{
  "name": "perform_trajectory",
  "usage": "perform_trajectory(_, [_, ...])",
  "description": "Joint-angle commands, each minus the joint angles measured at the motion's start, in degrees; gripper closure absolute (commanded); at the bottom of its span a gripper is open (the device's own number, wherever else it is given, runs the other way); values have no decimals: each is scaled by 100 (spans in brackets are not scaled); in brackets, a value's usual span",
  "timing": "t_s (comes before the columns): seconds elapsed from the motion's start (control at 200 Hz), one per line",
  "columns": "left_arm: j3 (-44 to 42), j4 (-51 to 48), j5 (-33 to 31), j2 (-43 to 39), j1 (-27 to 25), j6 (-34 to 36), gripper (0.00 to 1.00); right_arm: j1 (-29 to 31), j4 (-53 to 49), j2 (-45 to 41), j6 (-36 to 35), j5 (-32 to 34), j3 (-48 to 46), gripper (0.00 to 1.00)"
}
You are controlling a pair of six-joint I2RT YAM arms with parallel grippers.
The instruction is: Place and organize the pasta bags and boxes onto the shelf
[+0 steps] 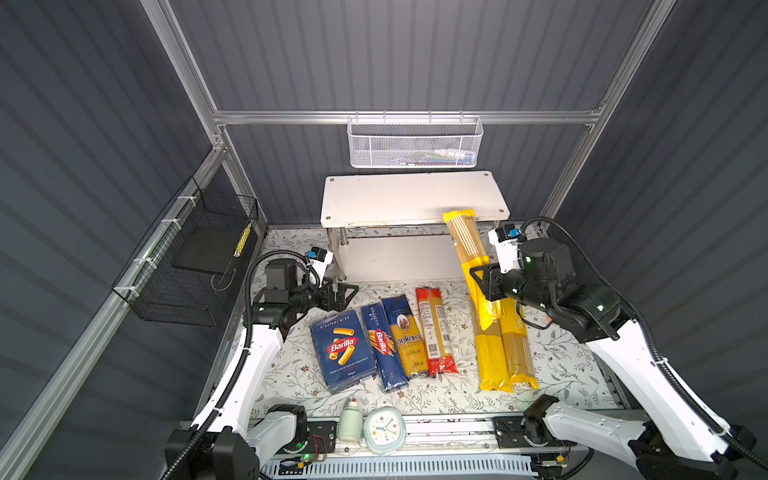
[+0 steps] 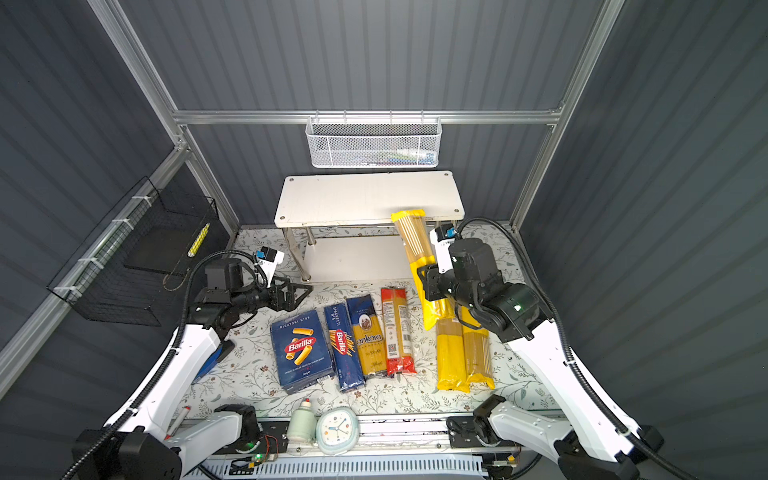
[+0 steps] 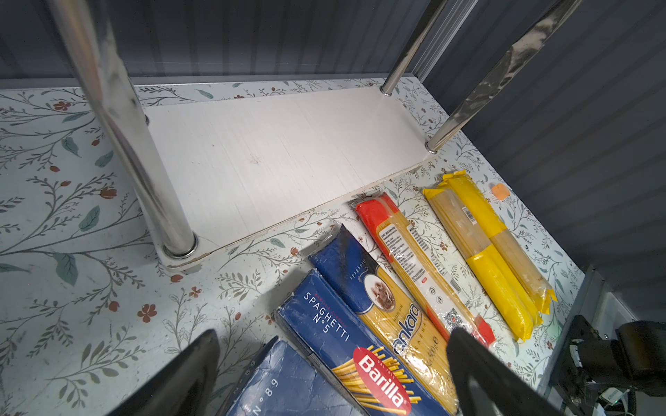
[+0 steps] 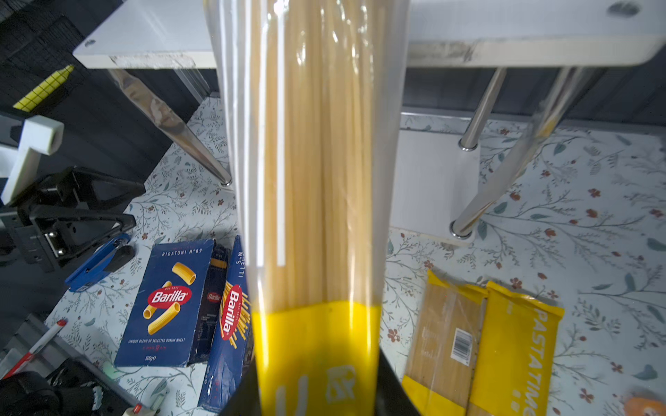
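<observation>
Holding a yellow-and-clear spaghetti bag by its yellow half, the right claw is clamped around the pack and tips it upward. The bag's long axis runs from the claw toward the back edge of the tabletop. Its far end meets the front edge of the shelf at the top board, near that board's right front corner. The shelf therefore lies straight ahead of the claw along the bag's length, and the right arm is plainly the nearer one.

Two yellow bags lie side by side on the tabletop below the held pack. Toward the middle, in a close row, lie a red bag, a blue bag, a narrow box and a wide box.

The left claw hangs wide open and empty by the shelf's left front leg.

Whether the bag's tip touches the board or only stands before it cannot be told. In the right wrist view the tip is cut off, and one of the claw's fingers shows in front of the pack in both top views.
</observation>
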Motion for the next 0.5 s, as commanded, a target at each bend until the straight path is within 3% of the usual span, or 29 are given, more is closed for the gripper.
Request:
perform_trajectory(0.0, [-40, -11, -75, -95, -26, 108, 1, 23, 688, 17, -148, 591, 629, 100])
perform_trajectory(0.19, [0, -59, -125, -36, -29, 110, 1, -17, 557, 463, -305, 1138, 1140, 100])
perform_trajectory(0.495, [-25, -27, -177, -83, -29, 65, 1, -581, 456, 1203, -525, 894, 2186, 100])
